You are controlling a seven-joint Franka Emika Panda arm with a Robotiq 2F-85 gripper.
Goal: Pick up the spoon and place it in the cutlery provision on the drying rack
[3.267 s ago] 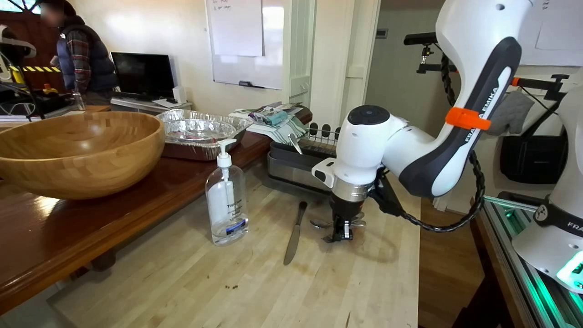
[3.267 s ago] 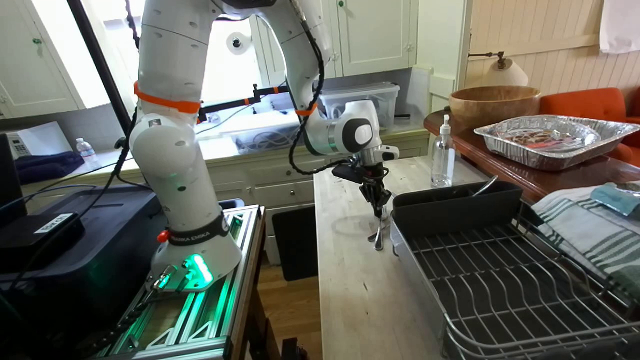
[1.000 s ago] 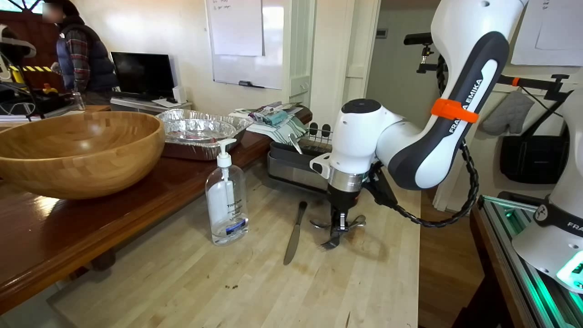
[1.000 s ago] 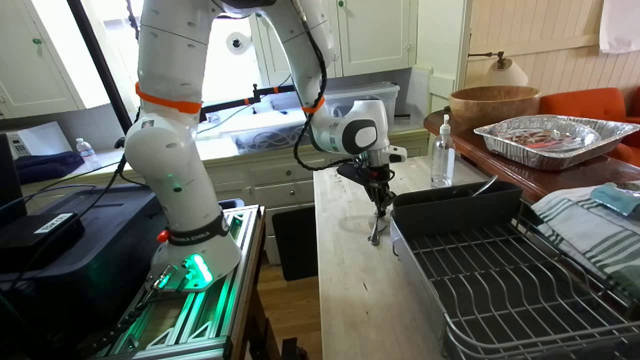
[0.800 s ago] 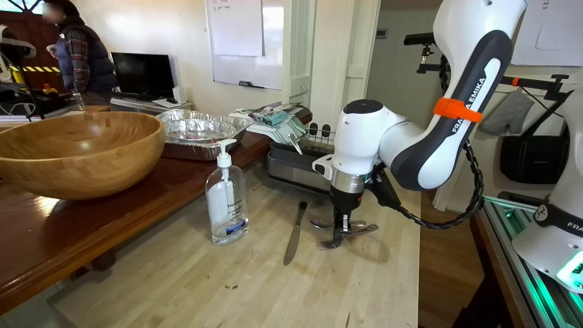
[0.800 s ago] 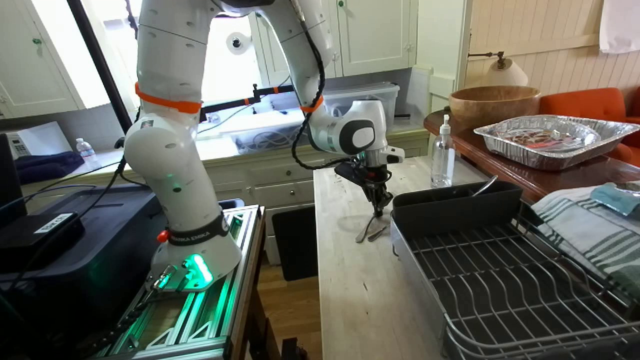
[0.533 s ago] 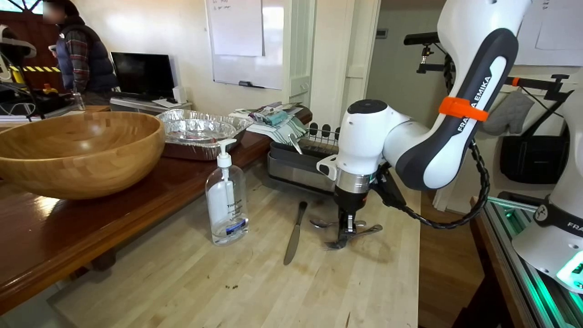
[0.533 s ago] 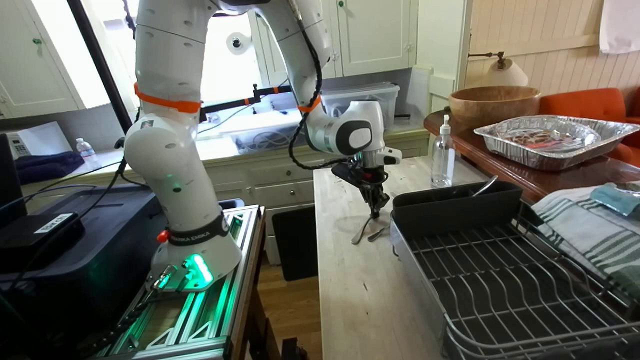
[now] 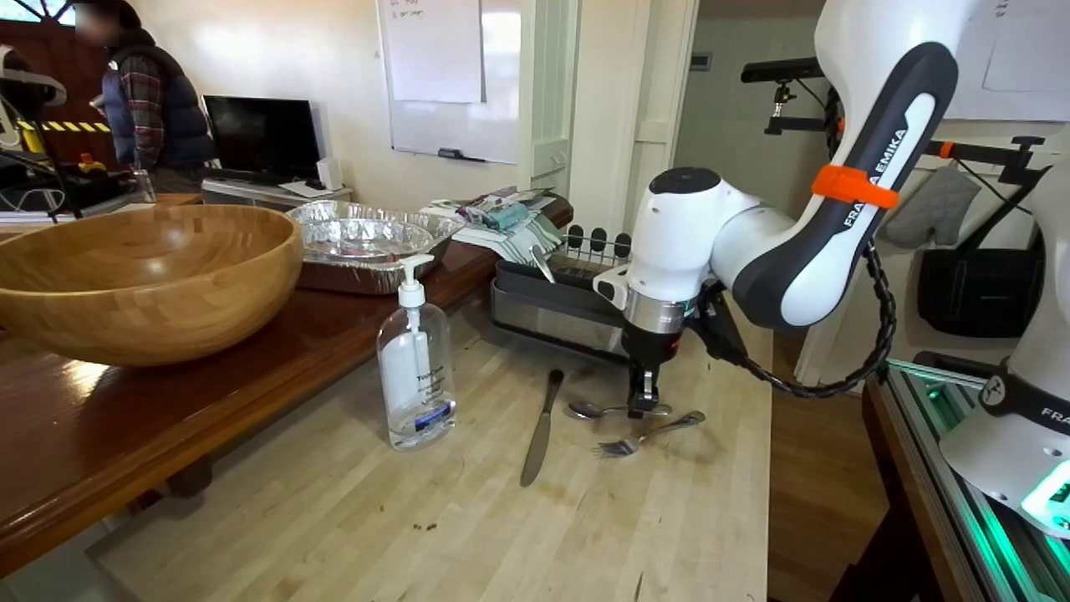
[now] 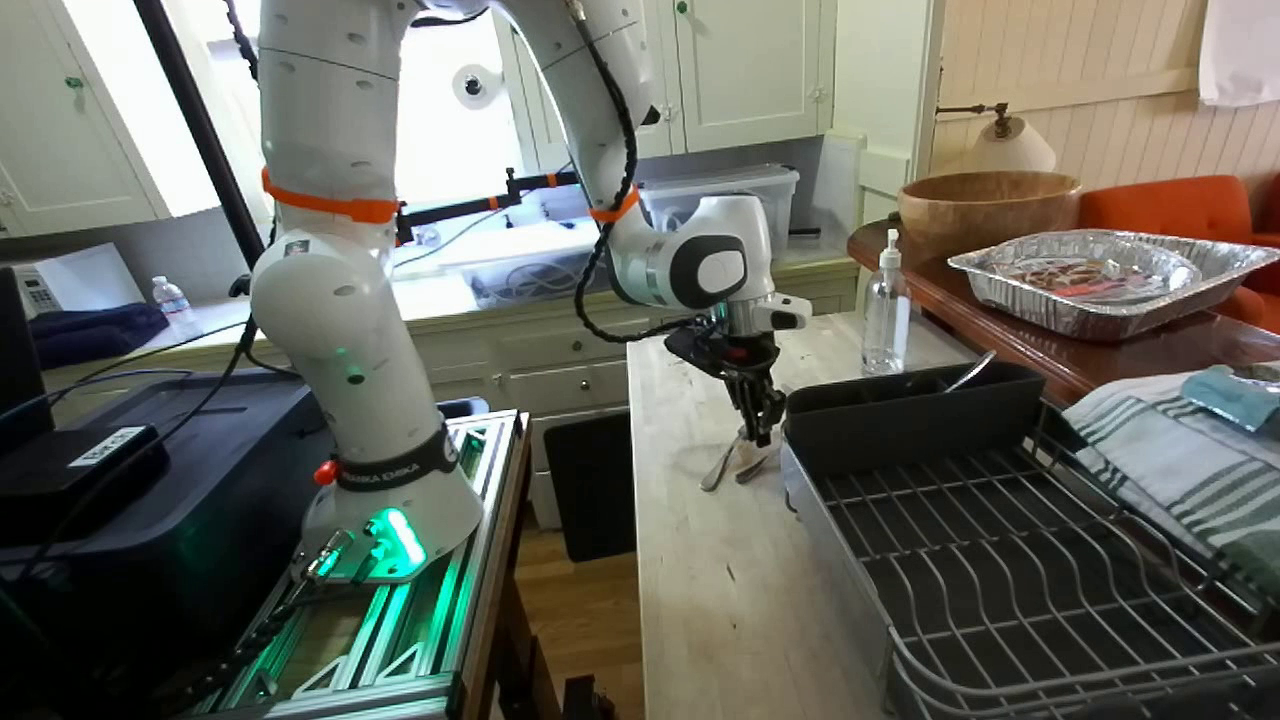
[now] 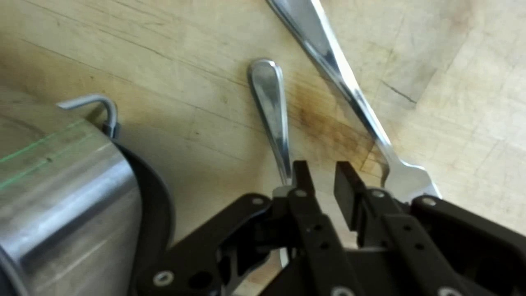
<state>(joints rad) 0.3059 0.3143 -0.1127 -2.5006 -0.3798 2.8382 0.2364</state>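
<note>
- Wrist view: my claw (image 11: pixel 322 168) hung parted over the spoon (image 11: pixel 273 107).
- Fork (image 11: pixel 350 88) and drying rack (image 11: pixel 82 193) flanked it.
- In an exterior view, a knife (image 9: pixel 541 435) lay near.

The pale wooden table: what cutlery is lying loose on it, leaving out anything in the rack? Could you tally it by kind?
Spoon: 1
Fork: 1
Knife: 1
Total lying on the pale wooden table: 3

room between spoon (image 11: pixel 276 123) and drying rack (image 11: pixel 82 197), fork (image 11: pixel 358 102) along opposite side
</note>
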